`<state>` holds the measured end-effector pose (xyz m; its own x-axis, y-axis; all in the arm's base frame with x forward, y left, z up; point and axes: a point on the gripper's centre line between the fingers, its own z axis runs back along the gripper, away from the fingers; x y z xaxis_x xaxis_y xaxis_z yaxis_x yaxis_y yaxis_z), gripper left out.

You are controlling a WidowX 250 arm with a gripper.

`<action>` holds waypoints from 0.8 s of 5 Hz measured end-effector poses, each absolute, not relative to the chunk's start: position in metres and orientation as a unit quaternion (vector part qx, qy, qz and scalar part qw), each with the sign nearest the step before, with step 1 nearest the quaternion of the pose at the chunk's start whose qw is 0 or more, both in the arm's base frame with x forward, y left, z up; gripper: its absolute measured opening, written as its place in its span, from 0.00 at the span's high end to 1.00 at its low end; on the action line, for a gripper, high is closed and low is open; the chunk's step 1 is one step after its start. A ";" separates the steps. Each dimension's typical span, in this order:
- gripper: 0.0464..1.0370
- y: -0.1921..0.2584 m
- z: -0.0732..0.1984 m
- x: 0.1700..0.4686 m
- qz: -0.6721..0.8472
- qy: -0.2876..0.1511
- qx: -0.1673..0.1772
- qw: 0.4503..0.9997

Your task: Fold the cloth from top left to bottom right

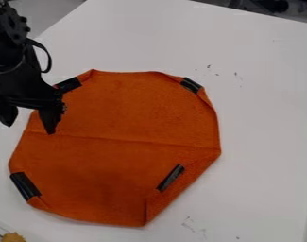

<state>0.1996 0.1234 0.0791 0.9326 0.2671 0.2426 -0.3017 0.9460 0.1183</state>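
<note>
Basically, top-left corner grab is the judgement for the next step. Orange cloth is on the desk, mostly right of and below the end effector in the camera view. Target edge is right by it: top-left black strip sits just up and right of the fingertips, partly behind the end effector. Strip slants lower left to upper right; the fingers are spaced roughly left to right, so some wrist rotation may be needed to pinch the edge.

Pose: arm at the left side of the view, end effector hanging down, fingers apart, nothing between them. One finger overlaps the cloth's upper-left margin, the other is outside it over bare desk. Contact with fabric: can't tell.

Fold line should run diagonally from bottom left to top right, with the top-left corner going toward the bottom-right strip, where the fabric is turned over. Existing crease crosses the middle side to side, so the fold could follow that instead. Main fold not done.
</note>
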 end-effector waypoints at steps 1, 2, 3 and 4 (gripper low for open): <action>0.04 0.123 0.074 0.200 0.143 -0.104 0.072 0.982; 0.04 0.138 0.067 0.221 0.122 -0.095 0.068 0.986; 0.04 0.157 0.057 0.255 0.086 -0.087 0.051 0.991; 0.04 0.178 0.055 0.291 0.058 -0.080 0.049 0.994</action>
